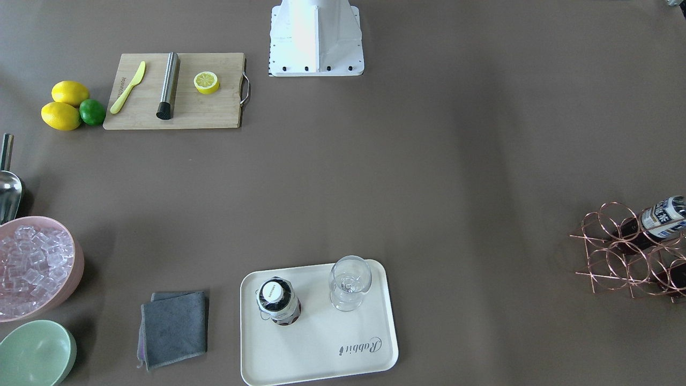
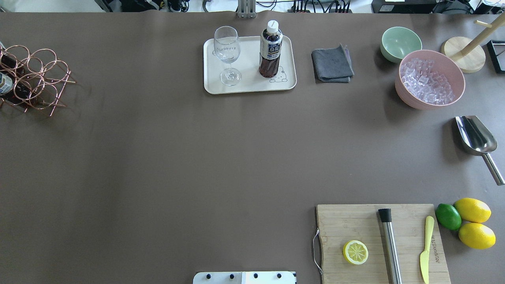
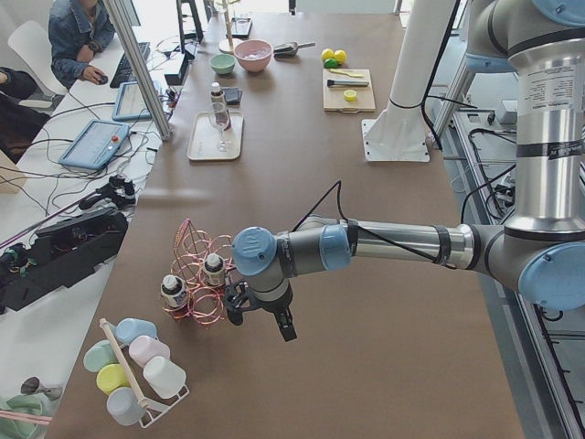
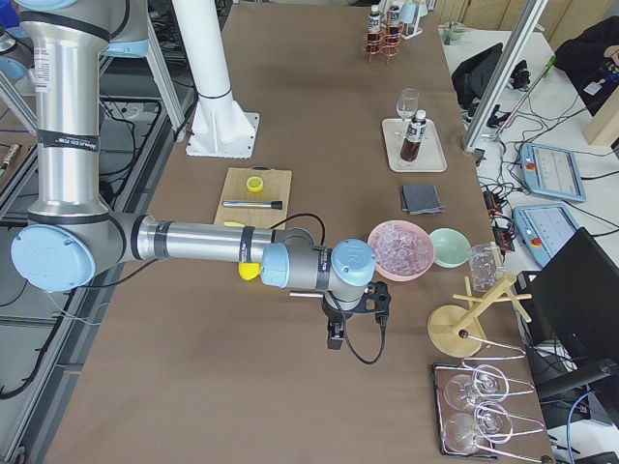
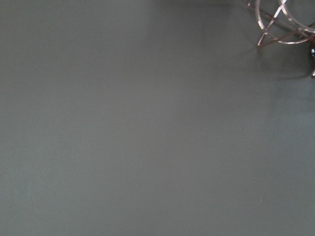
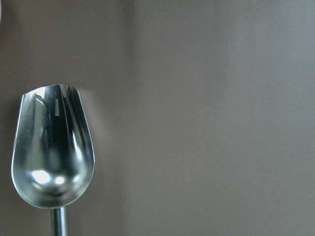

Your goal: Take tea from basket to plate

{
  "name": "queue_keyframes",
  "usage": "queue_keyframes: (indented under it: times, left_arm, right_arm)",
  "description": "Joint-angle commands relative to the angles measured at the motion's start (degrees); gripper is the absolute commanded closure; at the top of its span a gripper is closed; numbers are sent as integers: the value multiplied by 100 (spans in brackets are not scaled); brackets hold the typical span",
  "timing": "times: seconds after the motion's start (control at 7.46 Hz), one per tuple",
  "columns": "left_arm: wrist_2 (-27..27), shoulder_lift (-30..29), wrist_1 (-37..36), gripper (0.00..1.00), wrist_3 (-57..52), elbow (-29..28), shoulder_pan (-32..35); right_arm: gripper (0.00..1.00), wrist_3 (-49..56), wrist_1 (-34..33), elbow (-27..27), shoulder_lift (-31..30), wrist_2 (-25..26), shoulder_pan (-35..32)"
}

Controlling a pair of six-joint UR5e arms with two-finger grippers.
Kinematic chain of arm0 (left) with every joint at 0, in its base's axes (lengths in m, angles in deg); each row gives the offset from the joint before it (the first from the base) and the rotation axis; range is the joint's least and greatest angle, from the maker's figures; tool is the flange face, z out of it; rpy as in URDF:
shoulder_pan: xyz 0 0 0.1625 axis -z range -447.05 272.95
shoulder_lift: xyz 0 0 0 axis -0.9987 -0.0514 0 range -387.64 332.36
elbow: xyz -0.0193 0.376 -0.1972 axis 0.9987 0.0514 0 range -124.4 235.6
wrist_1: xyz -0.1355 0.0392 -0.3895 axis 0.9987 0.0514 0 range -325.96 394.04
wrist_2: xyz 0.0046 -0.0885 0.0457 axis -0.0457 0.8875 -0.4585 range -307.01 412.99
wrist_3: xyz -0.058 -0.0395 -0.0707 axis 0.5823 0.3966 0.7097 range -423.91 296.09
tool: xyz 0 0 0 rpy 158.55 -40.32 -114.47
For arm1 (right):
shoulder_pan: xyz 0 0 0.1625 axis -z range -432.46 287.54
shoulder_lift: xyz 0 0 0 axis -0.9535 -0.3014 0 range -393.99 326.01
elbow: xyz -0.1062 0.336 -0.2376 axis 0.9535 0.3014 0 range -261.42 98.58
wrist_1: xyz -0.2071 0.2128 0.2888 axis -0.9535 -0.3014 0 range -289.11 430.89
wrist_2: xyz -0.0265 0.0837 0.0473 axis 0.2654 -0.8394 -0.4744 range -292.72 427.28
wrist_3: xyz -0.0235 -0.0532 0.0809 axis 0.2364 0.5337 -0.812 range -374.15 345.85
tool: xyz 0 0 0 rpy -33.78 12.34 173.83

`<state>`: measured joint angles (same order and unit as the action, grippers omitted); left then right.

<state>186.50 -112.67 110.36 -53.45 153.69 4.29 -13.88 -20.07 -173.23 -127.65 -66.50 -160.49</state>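
One tea bottle (image 2: 270, 49) stands upright on the cream plate (image 2: 252, 85), beside a wine glass (image 2: 228, 51); it also shows in the front view (image 1: 278, 300). The copper wire basket (image 2: 35, 79) is at the table's left end and holds two more tea bottles (image 3: 172, 291). My left gripper (image 3: 260, 318) shows only in the left side view, low over the table next to the basket; it is open. My right gripper (image 4: 348, 314) shows only in the right side view, near the pink bowl; it is open too.
A grey cloth (image 2: 332, 64), a green bowl (image 2: 400, 42) and a pink bowl of ice (image 2: 430, 79) lie right of the plate. A metal scoop (image 2: 475, 136) lies at the right edge. A cutting board (image 2: 378, 240) with a lemon half, bar and knife sits near my base.
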Motion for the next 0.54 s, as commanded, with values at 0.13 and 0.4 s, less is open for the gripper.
queue_keyframes:
  times: [0.13, 0.4]
  left_arm:
    - [192, -58, 815, 2, 26, -52, -213]
    - [220, -110, 858, 2, 0, -44, -222]
  right_arm:
    - [0, 236, -1, -82, -39, 1, -170]
    - [0, 236, 8, -57, -39, 27, -171]
